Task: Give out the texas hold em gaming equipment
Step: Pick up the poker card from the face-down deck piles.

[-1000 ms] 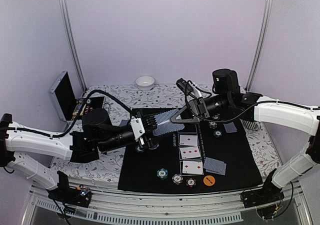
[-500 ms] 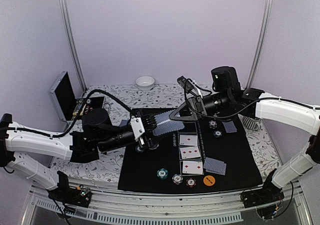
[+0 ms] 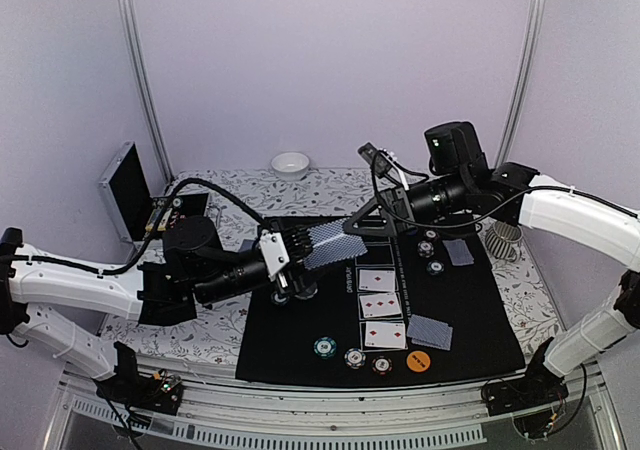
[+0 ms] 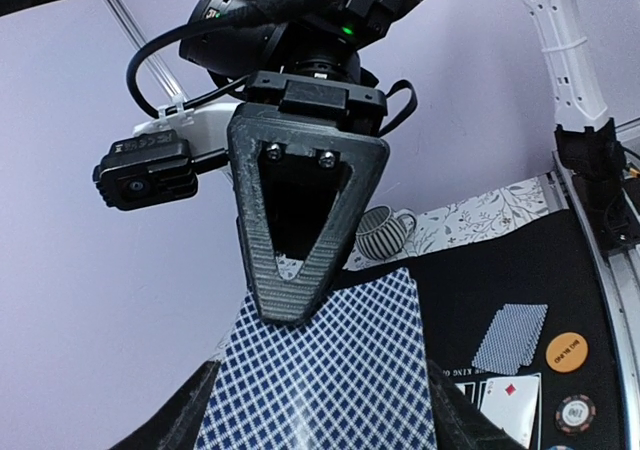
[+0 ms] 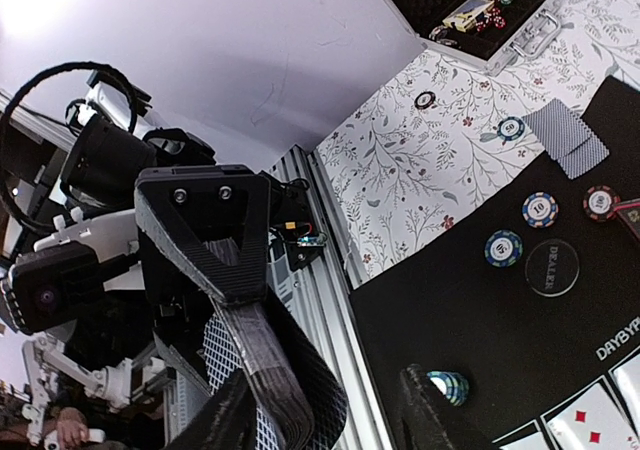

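The mat fills the centre of the desk. Its lower-left stretch is bare, and chips and an orange disc are ranged along its lower edge. A bowl is set well back, a case at the left edge and a mug at the right. The deck is held above the mat's upper left, pinched by the left jaws. The right jaws are spread. One finger is laid across the deck's upper edge in the left wrist view, but contact cannot be confirmed.
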Controlling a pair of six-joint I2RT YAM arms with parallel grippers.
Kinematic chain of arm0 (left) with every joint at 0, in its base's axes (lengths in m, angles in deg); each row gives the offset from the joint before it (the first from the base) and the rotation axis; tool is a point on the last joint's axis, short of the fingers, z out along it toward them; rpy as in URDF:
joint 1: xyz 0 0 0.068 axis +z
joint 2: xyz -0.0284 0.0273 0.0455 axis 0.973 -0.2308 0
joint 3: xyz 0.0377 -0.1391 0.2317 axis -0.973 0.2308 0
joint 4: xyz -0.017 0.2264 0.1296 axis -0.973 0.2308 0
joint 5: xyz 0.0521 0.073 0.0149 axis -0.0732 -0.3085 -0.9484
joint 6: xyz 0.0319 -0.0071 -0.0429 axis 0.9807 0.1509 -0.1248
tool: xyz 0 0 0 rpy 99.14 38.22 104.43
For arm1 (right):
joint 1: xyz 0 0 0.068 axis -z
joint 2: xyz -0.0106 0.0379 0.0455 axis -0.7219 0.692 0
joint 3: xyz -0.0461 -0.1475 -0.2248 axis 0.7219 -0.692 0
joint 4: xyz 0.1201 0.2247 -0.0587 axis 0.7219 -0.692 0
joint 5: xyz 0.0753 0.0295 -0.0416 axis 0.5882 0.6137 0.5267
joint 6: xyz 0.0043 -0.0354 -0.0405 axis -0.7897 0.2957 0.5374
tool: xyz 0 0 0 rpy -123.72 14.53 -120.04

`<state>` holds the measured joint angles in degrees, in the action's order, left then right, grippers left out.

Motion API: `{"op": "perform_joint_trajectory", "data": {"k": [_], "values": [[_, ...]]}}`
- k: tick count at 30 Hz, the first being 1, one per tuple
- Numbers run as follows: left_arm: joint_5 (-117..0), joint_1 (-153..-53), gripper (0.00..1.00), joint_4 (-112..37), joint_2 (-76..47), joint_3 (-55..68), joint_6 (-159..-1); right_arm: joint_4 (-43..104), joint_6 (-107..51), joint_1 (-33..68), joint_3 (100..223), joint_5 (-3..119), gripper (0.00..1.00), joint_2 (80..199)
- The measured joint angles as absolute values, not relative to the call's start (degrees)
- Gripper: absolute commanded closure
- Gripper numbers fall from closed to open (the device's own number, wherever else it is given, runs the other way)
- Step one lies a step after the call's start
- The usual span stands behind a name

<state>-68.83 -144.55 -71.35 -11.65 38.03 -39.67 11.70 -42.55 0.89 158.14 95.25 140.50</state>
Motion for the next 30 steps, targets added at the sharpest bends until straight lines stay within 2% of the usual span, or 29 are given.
{"op": "perform_joint_trajectory", "data": {"k": [5, 11, 21, 27, 30], "values": [[-69.47, -144.55, 0.39, -71.19, -11.65, 38.03, -39.65, 10.12, -41.22, 0.85, 158.55, 94.38, 0.67, 140.06], [-69.86, -144.55, 0.39, -71.19, -11.65, 38.03, -39.67, 7.98, -39.89, 0.85, 159.08, 92.98, 0.68, 139.43], [-70.32, -144.55, 0.40, -71.96, -11.37, 38.11, -39.67, 4.86, -38.09, 0.85, 161.55, 91.25, 0.65, 139.32], [-70.36, -144.55, 0.39, -72.26, -11.37, 38.16, -39.65, 3.04, -37.26, 0.85, 162.90, 89.31, 0.34, 139.15], [-70.38, -144.55, 0.39, -72.26, -11.37, 38.16, -39.65, 2.52, -36.87, 0.85, 162.90, 88.65, 0.25, 139.06]]}}
